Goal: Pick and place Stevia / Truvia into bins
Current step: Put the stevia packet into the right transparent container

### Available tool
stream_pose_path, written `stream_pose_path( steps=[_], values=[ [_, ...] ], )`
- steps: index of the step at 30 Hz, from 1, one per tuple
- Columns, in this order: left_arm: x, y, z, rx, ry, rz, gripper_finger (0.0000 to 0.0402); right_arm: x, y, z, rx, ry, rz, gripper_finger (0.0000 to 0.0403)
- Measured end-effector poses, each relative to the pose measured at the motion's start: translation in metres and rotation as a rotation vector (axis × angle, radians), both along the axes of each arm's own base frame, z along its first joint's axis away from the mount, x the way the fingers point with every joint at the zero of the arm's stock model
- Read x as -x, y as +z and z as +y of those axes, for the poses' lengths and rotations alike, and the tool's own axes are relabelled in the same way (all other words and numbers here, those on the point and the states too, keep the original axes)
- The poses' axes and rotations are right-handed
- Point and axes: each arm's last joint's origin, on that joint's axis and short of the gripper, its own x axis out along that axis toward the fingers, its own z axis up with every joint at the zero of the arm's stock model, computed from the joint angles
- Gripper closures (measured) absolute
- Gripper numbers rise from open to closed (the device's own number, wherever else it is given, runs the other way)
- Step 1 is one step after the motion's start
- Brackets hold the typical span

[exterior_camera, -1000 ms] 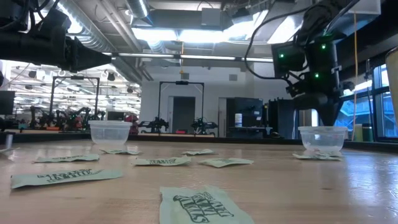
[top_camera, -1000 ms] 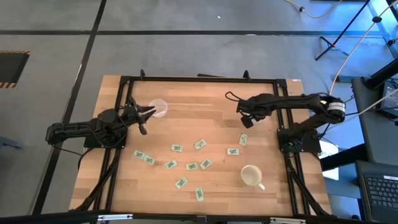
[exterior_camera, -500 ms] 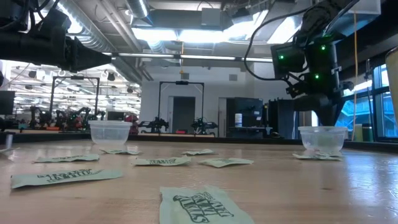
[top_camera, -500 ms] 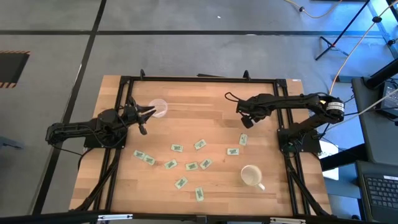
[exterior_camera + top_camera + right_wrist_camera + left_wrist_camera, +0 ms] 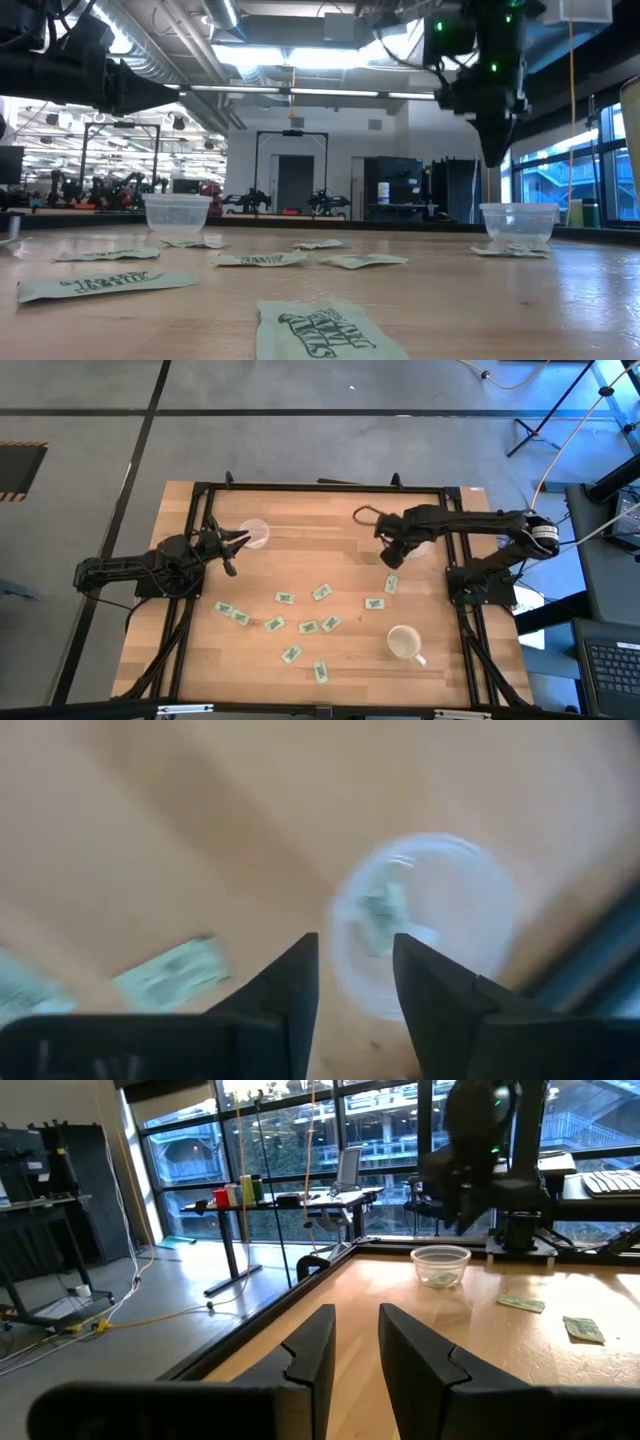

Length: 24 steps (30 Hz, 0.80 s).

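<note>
Several Stevia packets (image 5: 308, 626) lie flat on the wooden table, white with green print. The left clear bin (image 5: 256, 533) stands at the far left, and my left gripper (image 5: 243, 541) hovers open right beside it with nothing between its fingers (image 5: 357, 1330). The right clear bin (image 5: 518, 223) stands at the far right with one packet (image 5: 383, 910) lying inside. My right gripper (image 5: 495, 158) hangs open above and just left of that bin, its fingers (image 5: 355, 965) with nothing between them.
A white mug (image 5: 405, 644) stands near the table's right front. Two packets (image 5: 391, 585) lie just in front of the right bin. A black frame (image 5: 320, 487) runs along the table's edges. In the low view a packet (image 5: 325, 335) lies close to the camera.
My right gripper has risen and shifted a little toward the table's left, away from the right bin. The left arm and the packets on the table have stayed where they were.
</note>
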Motion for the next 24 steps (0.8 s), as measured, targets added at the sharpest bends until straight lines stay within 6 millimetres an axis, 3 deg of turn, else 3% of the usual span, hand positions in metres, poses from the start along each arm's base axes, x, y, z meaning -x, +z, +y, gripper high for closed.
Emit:
stream_pose_path(
  steps=[6, 12, 24],
  values=[
    [0.0, 0.0, 0.0, 0.0, 0.0, 0.0, 0.0327, -0.013, -0.004, 0.028, -0.058, 0.211, -0.074, 0.027],
    [0.0, 0.0, 0.0, 0.0, 0.0, 0.0, 0.0327, -0.009, -0.025, 0.052, -0.081, 0.306, -0.061, 0.027],
    [0.0, 0.0, 0.0, 0.0, -0.001, 0.0, 0.0327, 0.002, -0.075, 0.063, -0.106, 0.362, -0.123, 0.027]
  ],
)
